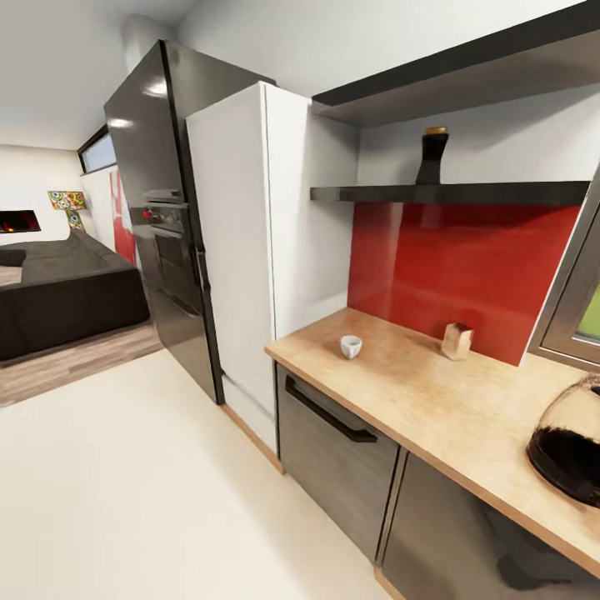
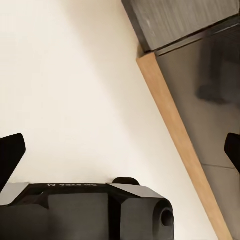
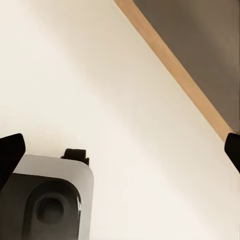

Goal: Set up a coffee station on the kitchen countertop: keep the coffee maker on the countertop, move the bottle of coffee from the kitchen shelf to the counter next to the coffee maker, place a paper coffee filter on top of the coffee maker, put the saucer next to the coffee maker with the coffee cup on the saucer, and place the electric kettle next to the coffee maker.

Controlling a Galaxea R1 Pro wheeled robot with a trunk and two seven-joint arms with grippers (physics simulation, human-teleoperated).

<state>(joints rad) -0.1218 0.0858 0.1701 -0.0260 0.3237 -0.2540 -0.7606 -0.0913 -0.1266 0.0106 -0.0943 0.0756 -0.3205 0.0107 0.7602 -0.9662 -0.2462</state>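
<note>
We see the light-wood bench (image 1: 433, 400) running along a red backsplash (image 1: 467, 267), with the white cup (image 1: 351, 346) standing near its left end, well apart from the glass kettle (image 1: 571, 446) at the right edge of the head view. A small pale wooden object (image 1: 457, 341) sits by the backsplash between them. On the lower dark shelf (image 1: 450, 193) above stands a dark bottle (image 1: 432, 155) with a yellow top. Left of the bench stand a white fridge (image 1: 250, 250) and a black oven tower (image 1: 162, 217); a dark sofa (image 1: 67, 292) lies beyond. Both wrist views look down on the pale floor (image 2: 70, 90) and the wooden plinth (image 2: 175, 135) under the cabinets. Our left claw (image 2: 120, 150) has its fingertips wide apart, nothing between them; our right claw (image 3: 120, 150) is likewise spread and holds nothing.
</note>
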